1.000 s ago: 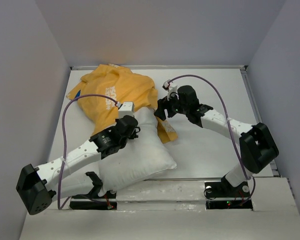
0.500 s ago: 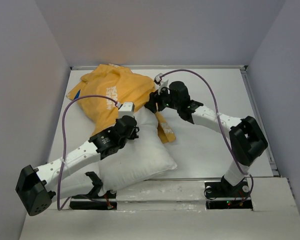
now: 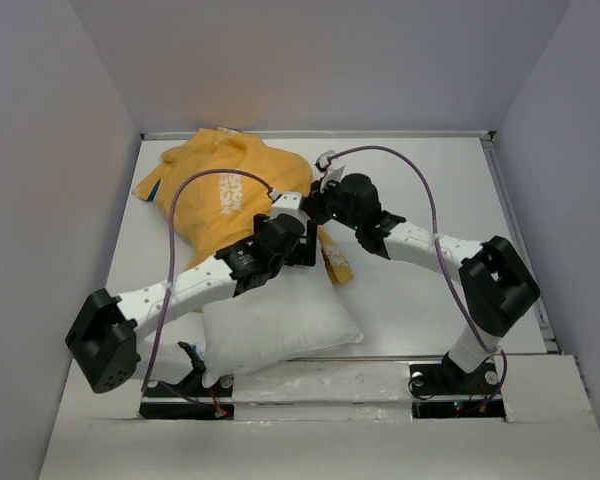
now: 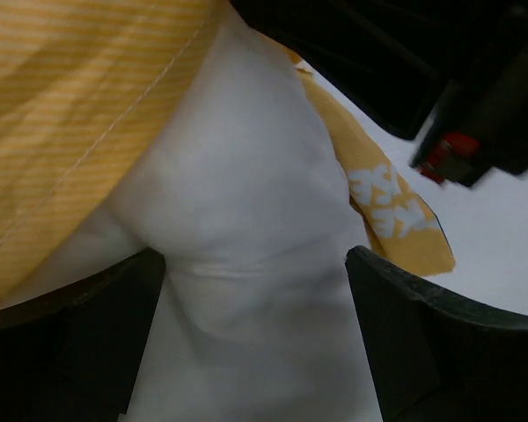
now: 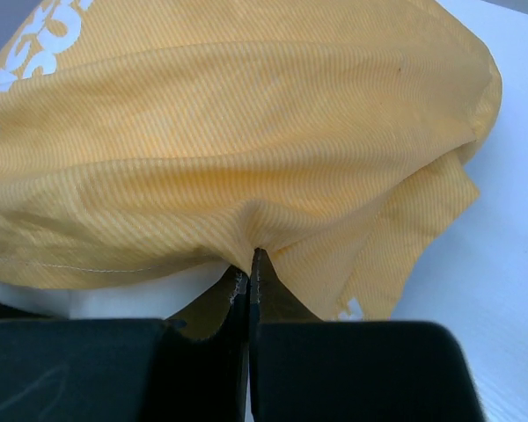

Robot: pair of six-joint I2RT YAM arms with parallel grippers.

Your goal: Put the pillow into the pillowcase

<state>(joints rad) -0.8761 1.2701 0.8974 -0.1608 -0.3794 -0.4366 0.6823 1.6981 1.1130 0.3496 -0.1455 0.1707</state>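
The pillow [image 3: 280, 320] lies at the table [image 3: 430, 180] front, far end under the orange pillowcase [image 3: 230, 190]; the right gripper [image 5: 249, 264] pinches its hem and the left gripper [image 4: 255, 264] gapes astride the pillow, so thin cloth could slip free.

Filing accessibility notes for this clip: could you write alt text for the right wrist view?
The right hand is shut, pinching a fold of the thin orange-yellow fabric pillowcase, which bulges above it. A strip of the plump white pillow shows under the hem at left, and the white table at right.
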